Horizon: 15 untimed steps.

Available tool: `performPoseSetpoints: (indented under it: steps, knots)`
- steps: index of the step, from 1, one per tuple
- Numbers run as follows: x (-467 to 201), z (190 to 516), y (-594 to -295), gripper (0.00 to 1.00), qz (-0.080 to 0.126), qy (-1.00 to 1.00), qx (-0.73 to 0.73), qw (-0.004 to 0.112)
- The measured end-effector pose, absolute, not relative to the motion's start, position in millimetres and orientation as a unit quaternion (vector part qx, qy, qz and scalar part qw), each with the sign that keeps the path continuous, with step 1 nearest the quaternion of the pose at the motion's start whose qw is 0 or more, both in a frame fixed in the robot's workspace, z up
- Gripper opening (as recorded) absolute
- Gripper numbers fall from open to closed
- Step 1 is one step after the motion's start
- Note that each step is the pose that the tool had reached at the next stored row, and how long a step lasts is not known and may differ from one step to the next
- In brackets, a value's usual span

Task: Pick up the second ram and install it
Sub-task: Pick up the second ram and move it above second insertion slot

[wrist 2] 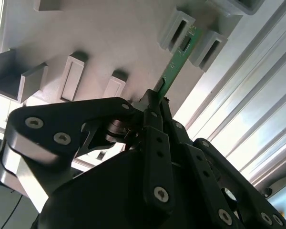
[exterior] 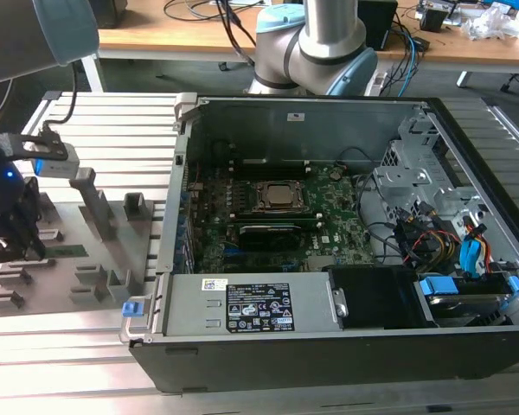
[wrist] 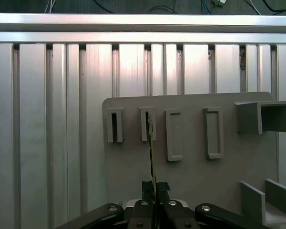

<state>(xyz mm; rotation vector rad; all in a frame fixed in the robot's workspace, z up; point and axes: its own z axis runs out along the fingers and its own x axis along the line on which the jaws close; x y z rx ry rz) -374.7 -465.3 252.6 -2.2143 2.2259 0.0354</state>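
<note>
Ext. view: gripper (exterior: 22,242) low over gray fixture plate (exterior: 151,246) at the exterior view's left, w/ second ram (exterior: 69,252) on edge in the jaws.
Second wrist view: fingers (wrist 2: 152,131) pinched tight on ram's near end, far end btwn two upright blocks (wrist 2: 174,28).
First wrist view: ram edge-on, same grip.

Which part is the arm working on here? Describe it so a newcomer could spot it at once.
On the exterior view's left of the open computer case lies a gray fixture plate with upright blocks. Standing on edge there, one end between two blocks and the other between the gripper's jaws, is the second ram: the one thin green stick among gray plastic.
</note>
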Motion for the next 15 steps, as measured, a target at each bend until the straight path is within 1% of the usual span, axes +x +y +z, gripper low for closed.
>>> performPoseSetpoints:
  steps: [15]
  knots:
    - [-374.7, 286.0, -465.1, 0.14, 0.011, 0.709, -0.705, 0.001]
